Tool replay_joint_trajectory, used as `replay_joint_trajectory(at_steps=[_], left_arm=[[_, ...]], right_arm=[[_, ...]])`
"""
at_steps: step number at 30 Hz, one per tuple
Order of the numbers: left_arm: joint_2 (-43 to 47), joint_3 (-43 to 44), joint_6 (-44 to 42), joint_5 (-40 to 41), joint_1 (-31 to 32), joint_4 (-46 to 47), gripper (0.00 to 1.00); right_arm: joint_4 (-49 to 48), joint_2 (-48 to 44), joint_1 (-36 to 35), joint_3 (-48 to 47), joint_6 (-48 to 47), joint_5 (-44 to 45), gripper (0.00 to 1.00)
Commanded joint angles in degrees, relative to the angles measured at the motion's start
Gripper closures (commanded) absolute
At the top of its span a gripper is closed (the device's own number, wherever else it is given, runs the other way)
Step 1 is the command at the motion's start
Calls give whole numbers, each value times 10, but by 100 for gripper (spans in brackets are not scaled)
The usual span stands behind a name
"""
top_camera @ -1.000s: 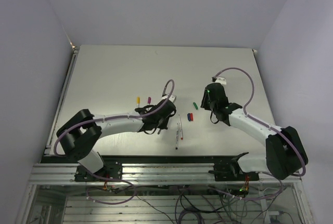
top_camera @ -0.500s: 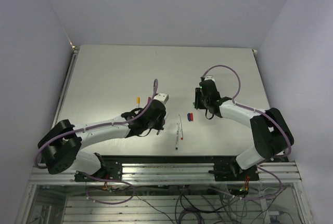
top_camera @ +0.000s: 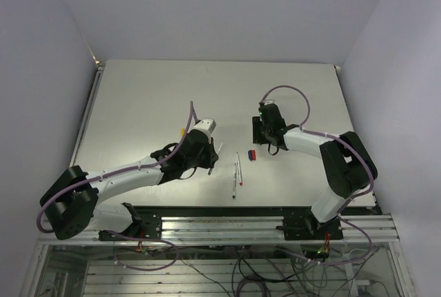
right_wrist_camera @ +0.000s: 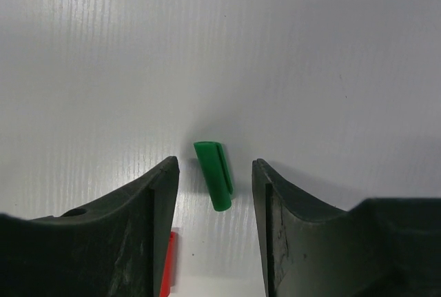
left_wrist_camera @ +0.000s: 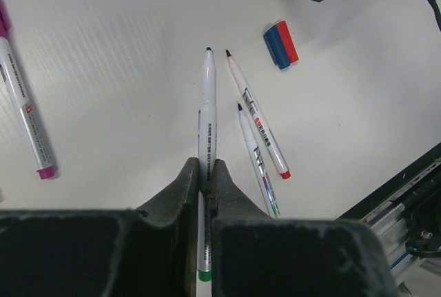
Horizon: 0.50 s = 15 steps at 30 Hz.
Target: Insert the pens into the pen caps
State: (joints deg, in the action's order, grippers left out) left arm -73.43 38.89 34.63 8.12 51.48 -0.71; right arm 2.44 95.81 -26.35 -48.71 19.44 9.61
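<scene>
Green-ended pen [left_wrist_camera: 207, 104]: in the left gripper [left_wrist_camera: 205, 167], jaws pinching the barrel toward its rear end, with the bare tip pointing ahead at the right arm's end. It is clear of the surface [left_wrist_camera: 124, 42].

Two more pens lie loose just beside it: a red-ended pen [left_wrist_camera: 256, 112] and a shorter-looking one [left_wrist_camera: 257, 160], near parallel. Their tips point to the left of the blue cap [left_wrist_camera: 275, 47] and red cap [left_wrist_camera: 288, 39], which touch side by side. A purple pen [left_wrist_camera: 24, 114] lies well apart and looks capped already.

Right gripper [right_wrist_camera: 215, 165]: jaws spread and straddling the green cap [right_wrist_camera: 213, 176]. The cap lies flat on the surface and touches neither jaw. Which end is the mouth can't be told.

Handling, as a judgement:
- **Pens:** light, stiff, with a slick round barrel, so they roll easily. The long free length ahead of the pinch may pivot or slide back under the push-fit load, so a hold nearer the tip would be stiffer.
- **Cap:** tiny, light, smooth plastic, likely to squirt out or twist when squeezed. Take it across the short axis at the closed end and leave the mouth free.
- **Fit:** needs pen and cap well in line.
</scene>
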Motion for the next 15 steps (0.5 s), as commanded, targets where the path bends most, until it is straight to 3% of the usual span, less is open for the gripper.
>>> replay_joint_trajectory(at_steps=[1,6,15], left_arm=[[5,-5,8,-29,-12,32,93],[1,-6,9,-40,-19,38,93],[-3,-15,12,-56,-30,47,93]], right_arm=[[-2,15,2,-15,-9,1,54],[5,23,2,-12,-1,5,61],[16,45,2,-7,6,11,89]])
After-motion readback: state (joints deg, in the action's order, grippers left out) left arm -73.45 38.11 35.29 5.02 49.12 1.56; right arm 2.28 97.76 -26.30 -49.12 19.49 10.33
